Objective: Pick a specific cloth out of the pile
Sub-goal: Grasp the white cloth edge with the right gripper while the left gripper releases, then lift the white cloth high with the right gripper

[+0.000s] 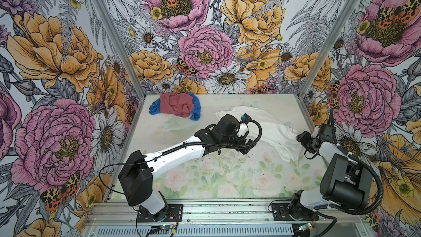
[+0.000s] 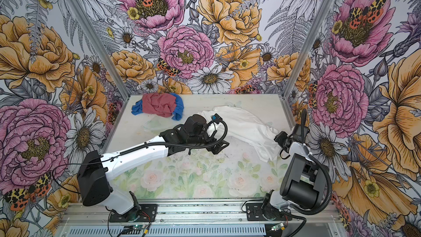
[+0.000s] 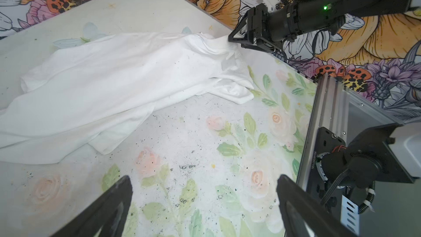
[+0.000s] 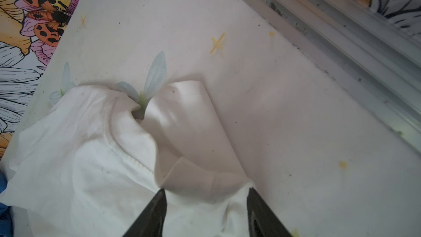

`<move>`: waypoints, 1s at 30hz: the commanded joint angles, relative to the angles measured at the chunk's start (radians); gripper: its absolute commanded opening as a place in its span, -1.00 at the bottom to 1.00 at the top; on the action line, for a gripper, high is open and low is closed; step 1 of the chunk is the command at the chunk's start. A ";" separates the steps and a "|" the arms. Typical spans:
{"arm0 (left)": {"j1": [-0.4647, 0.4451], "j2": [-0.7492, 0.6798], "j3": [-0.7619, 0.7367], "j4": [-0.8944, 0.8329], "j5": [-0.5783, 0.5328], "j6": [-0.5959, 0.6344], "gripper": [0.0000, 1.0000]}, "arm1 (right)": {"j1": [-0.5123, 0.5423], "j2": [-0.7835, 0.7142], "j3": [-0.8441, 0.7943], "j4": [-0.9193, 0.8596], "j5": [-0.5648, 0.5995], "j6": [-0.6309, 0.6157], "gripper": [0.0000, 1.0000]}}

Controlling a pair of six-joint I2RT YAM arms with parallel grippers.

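Rose-print tabletop (image 1: 227, 174), floral walls (image 1: 205, 42)

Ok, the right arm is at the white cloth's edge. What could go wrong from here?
The right pincer straddles only a bunched fold at the edge of the white cloth, jaws apart; closing there may catch one thin layer and slip. The left pincer hangs open beside the cloth, so a pull could drag fabric against it.

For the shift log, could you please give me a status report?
Left gripper open, empty. Right gripper open, straddling white shirt edge. Pile apart, nothing blocking.
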 commanded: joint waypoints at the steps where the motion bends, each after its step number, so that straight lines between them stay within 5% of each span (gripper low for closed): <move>1: -0.002 0.026 0.036 0.023 -0.052 0.020 0.98 | 0.000 0.024 0.026 0.063 -0.063 0.003 0.19; 7: -0.002 0.022 0.042 0.033 -0.008 -0.019 0.98 | 0.000 0.075 0.055 0.069 -0.076 -0.001 0.18; 12: -0.003 0.007 0.015 0.053 -0.038 -0.032 0.98 | 0.007 0.096 0.065 0.069 -0.097 -0.003 -0.11; 17: -0.001 0.002 0.006 0.053 -0.059 -0.047 0.98 | 0.013 0.098 0.079 0.069 -0.129 -0.001 -0.99; 24: 0.008 -0.026 -0.009 0.081 -0.076 -0.052 0.98 | 0.055 0.016 0.261 0.067 -0.229 0.109 -1.00; 30: 0.068 -0.053 0.019 0.087 -0.074 -0.021 0.98 | 0.112 0.097 0.712 0.067 -0.288 0.251 -1.00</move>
